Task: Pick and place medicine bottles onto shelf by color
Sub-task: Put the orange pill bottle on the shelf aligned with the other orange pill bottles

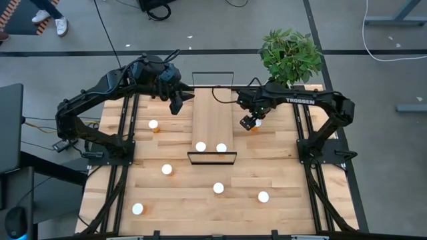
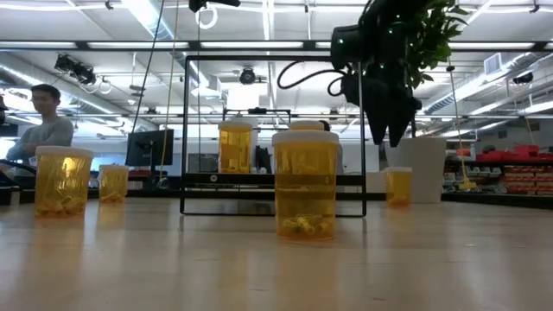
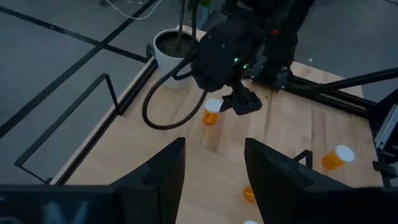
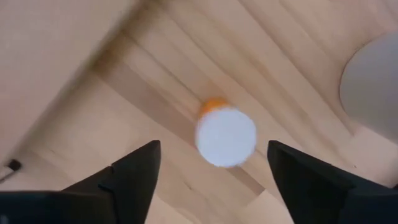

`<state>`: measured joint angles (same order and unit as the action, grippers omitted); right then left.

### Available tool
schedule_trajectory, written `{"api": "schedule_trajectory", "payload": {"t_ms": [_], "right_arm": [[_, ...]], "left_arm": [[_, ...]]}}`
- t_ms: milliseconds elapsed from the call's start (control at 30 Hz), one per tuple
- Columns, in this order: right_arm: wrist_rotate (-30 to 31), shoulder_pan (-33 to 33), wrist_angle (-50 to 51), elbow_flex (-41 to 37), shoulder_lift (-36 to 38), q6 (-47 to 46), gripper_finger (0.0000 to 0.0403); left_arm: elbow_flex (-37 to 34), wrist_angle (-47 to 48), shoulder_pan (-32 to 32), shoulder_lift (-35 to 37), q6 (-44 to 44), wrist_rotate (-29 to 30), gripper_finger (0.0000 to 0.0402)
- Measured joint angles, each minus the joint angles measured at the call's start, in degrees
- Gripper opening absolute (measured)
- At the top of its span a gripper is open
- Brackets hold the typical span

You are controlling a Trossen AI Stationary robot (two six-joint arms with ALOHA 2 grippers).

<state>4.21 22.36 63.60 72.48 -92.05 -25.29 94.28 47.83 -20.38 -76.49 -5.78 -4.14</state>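
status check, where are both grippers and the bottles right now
Right gripper open, above an upright orange bottle beside the shelf. Left gripper open, empty, over the shelf's far end. Two bottles on shelf. Nothing in the way.

We count eight bottles (image 1: 167,169), each with a white cap. Two of them stand on the one shelf (image 1: 212,110), side by side near its front end. The other six stand on the table (image 1: 280,167): one off the shelf's left edge, one off its right edge, and four spread along the table's front part, between the shelf's front end and the table's front edge. We count two arms, the left arm (image 1: 100,90) and the right arm (image 1: 313,100). There is one plant (image 1: 290,53), at the table's far right corner. In the low view we see one person (image 2: 43,130), beyond the table.
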Motion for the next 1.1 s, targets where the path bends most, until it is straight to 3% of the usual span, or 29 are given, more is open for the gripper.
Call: {"api": "schedule_trajectory", "payload": {"t_ms": [200,400,767,1100], "right_arm": [[-0.3,0.0,-0.1,-4.2,0.0,1.1,0.0347],[-0.6,0.0,-4.3,-7.1,0.0,0.6,0.0362],[0.5,0.2,-10.3,-12.1,-0.1,-1.5,0.0357],[-0.2,0.8,-13.2,-14.3,-0.1,-2.8,0.0316]], "left_arm": [[0.0,0.0,0.0,0.0,0.0,0.0,0.0172],[0.0,0.0,0.0,0.0,0.0,0.0,0.0172],[0.0,0.0,0.0,0.0,0.0,0.2,0.0172],[0.0,0.0,0.0,0.0,0.0,0.6,0.0172]]}}
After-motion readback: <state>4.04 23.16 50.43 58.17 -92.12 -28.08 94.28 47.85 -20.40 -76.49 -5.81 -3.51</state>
